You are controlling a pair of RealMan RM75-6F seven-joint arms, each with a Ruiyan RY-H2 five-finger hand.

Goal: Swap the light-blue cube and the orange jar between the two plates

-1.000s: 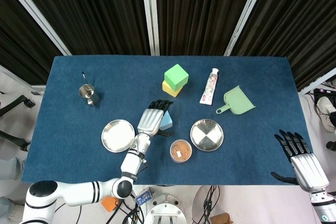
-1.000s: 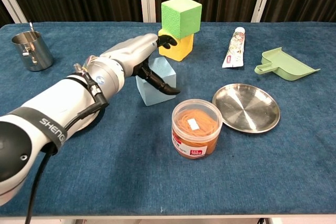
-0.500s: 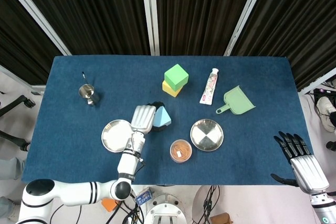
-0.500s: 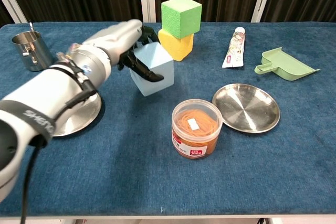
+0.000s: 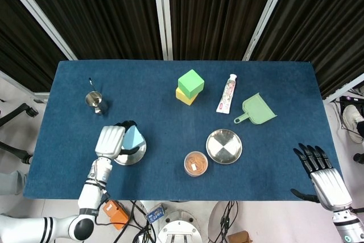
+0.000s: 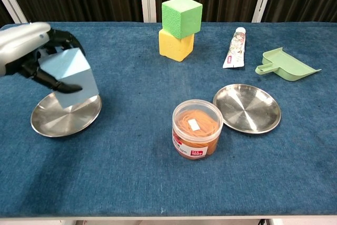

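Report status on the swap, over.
Left robot hand holds light-blue cube over left plate. Right robot hand open, off table. Orange jar beside right plate. Nothing blocking.

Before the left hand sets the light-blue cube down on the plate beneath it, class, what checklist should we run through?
1. Left hand grips the light-blue foam cube: ok.
2. Cube is over the round metal plate on the left: ok.
3. That plate is free of other items: ok.
4. Cube is level for release: not ok, it is tilted.
5. Orange jar with the clear lid is on a plate: not ok, it stands on the cloth beside the right metal plate.
6. Right hand is free and holds nothing: ok.
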